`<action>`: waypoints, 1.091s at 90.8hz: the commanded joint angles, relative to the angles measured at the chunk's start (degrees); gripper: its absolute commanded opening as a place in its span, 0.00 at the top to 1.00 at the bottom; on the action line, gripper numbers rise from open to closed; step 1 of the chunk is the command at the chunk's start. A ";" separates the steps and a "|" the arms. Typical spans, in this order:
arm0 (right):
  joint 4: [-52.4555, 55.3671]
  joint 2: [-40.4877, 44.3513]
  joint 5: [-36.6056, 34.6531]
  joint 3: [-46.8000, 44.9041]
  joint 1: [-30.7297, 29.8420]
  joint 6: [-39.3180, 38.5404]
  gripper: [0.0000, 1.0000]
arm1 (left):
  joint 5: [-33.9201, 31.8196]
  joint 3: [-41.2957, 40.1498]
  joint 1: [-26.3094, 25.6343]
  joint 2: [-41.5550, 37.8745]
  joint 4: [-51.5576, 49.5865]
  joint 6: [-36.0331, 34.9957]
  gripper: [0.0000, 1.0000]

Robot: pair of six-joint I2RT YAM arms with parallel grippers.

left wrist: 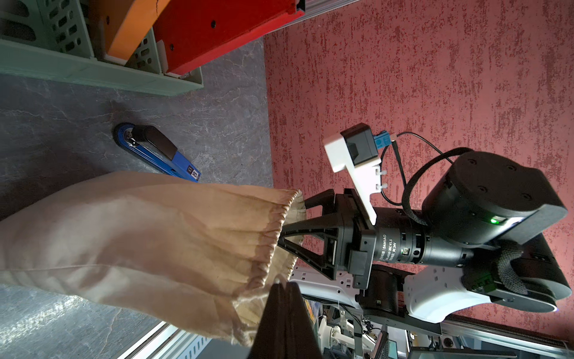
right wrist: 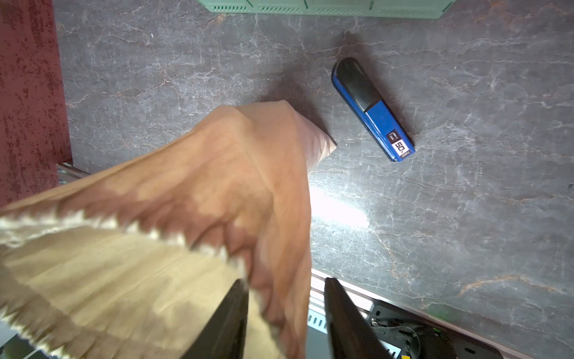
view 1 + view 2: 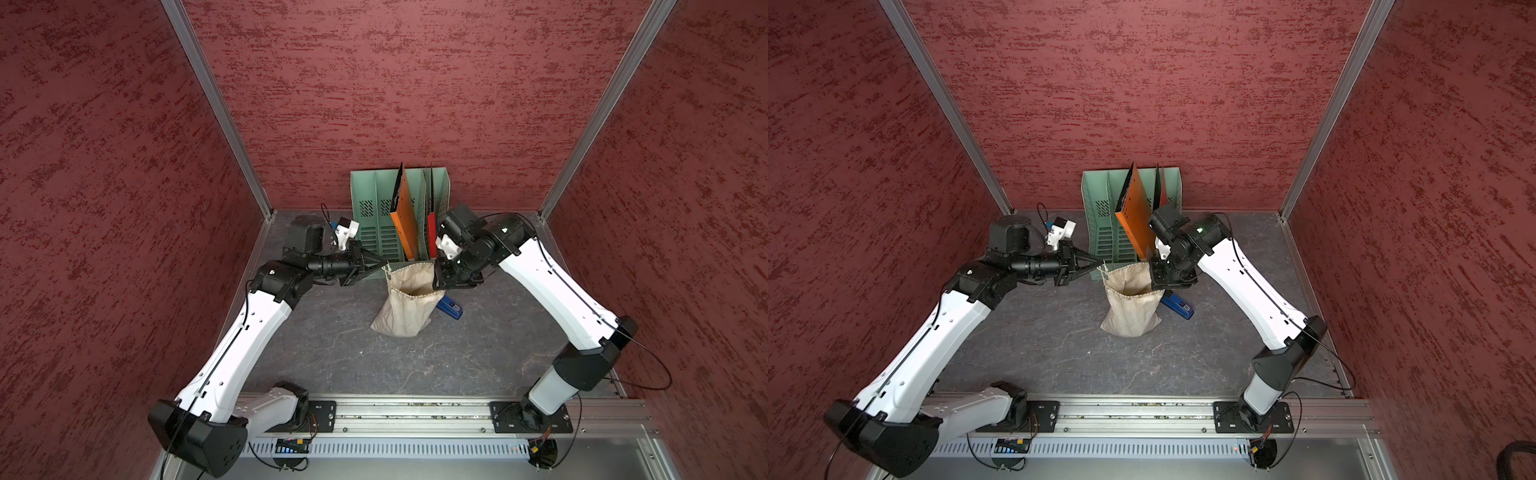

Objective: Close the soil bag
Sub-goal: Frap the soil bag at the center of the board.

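Observation:
The soil bag [image 3: 405,307] [image 3: 1131,307] is a cream cloth sack that stands upright mid-table with its gathered mouth wide open. My left gripper [image 3: 384,265] [image 3: 1103,265] reaches in level from the left, and in the left wrist view its fingertips [image 1: 284,284] are shut on the bag's [image 1: 139,236] rim. My right gripper [image 3: 437,277] [image 3: 1153,279] hangs at the mouth's right edge. In the right wrist view its fingers [image 2: 236,310] stand apart, straddling a loose fold of the bag [image 2: 217,174] with a gap on one side.
A green file rack [image 3: 374,224] [image 3: 1100,224] with an orange folder [image 3: 405,216] and a red one [image 3: 432,237] stands right behind the bag, against the back wall. A blue stapler [image 3: 451,308] [image 3: 1179,307] [image 2: 372,108] lies by the bag's right side. Red walls enclose three sides.

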State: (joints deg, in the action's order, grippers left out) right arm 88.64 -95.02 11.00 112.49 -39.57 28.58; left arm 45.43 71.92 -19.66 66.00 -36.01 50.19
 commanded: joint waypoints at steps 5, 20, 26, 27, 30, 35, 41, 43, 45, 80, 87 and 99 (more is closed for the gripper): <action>1.14 0.03 1.31 3.22 -0.42 0.37 0.90 | -5.58 2.94 -0.16 -0.98 -2.61 0.41 1.00; 6.06 -4.26 -3.71 11.14 -0.42 -2.44 1.00 | -15.11 5.37 0.10 -3.21 -10.30 1.72 1.00; 6.36 -4.63 -5.14 11.06 -0.42 -2.62 1.00 | -17.83 5.76 -0.02 -3.35 -13.29 2.68 1.00; 6.23 -4.64 -5.22 10.76 -0.42 -2.59 1.00 | -18.05 5.73 -0.07 -3.38 -13.56 2.83 1.00; 5.64 -4.64 -5.13 9.88 -0.42 -2.87 1.00 | -18.50 5.43 -0.11 -3.41 -13.93 3.26 1.00; 3.92 -4.31 -4.41 7.98 -0.41 -3.01 1.00 | -18.57 4.92 -0.16 -3.29 -13.89 3.89 1.00; 1.63 -3.92 -3.07 6.51 -0.42 -3.51 1.00 | -18.22 4.44 -0.49 -3.12 -12.92 4.50 1.00; 0.94 -3.74 -2.93 6.32 -0.42 -3.57 1.00 | -18.17 4.39 -0.61 -3.08 -12.70 4.72 1.00; 0.55 -3.72 -2.86 6.38 -0.42 -3.63 1.00 | -18.14 4.42 -0.74 -3.00 -12.49 4.87 1.00; -3.20 -2.32 -7.14 9.86 -0.42 -12.24 0.68 | -17.66 9.97 -1.47 0.27 -16.35 3.58 1.00; -4.99 -1.12 -7.82 10.60 -0.42 -15.22 0.62 | -17.63 11.18 -1.67 1.04 -17.08 3.26 1.00; -11.85 2.27 -5.12 10.15 -0.42 -22.42 0.60 | -17.51 14.15 -1.75 2.46 -19.15 2.20 1.00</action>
State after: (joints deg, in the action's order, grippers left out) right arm 83.99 -97.36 5.48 121.03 -39.66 13.67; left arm 28.12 82.83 -21.19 67.55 -52.82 54.26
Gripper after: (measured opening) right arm 0.393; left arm 0.048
